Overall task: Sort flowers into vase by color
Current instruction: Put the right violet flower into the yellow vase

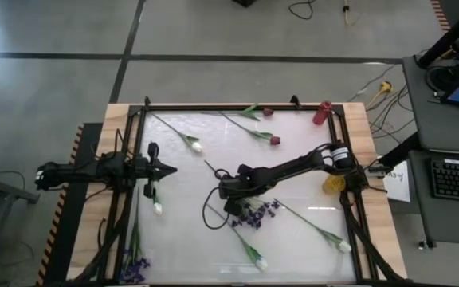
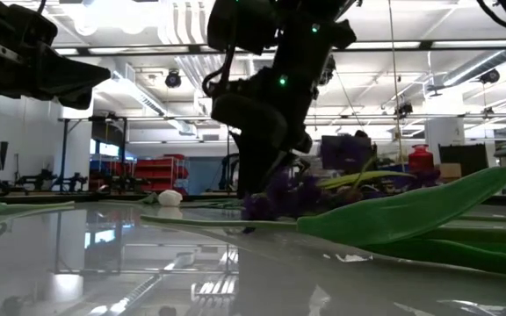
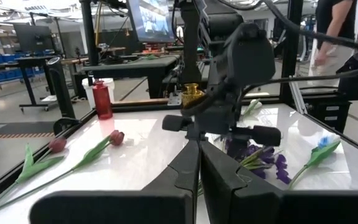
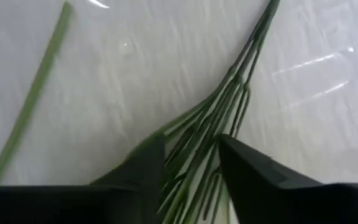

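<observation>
A spray of small purple blossoms [image 1: 263, 211] lies on the white table top near its middle. My right gripper [image 1: 233, 206] reaches down onto the spray's bundle of green stems [image 4: 194, 149]. Its fingers stand narrowly apart on either side of the bundle. My left gripper [image 1: 170, 168] waits shut at the table's left, level, with nothing in it. White tulips [image 1: 194, 145] [image 1: 343, 245] and dark red buds [image 1: 275, 140] lie flat on the table. A red vase [image 1: 321, 112] stands at the far right corner and a yellow vase [image 1: 333, 182] by the right edge. My right gripper comes at the purple spray's stems [image 4: 185, 168] slanting down from the table's right, with the bundle between its two fingers. The stems lie gathered together on the table. I cannot tell whether the fingers touch them.
More white tulips [image 1: 158, 207] [image 1: 257, 259] and a second purple spray [image 1: 134, 267] lie near the left and near edges. A black frame [image 1: 138, 119] runs round the table. A person [image 3: 334, 25] stands in the room beyond the right side.
</observation>
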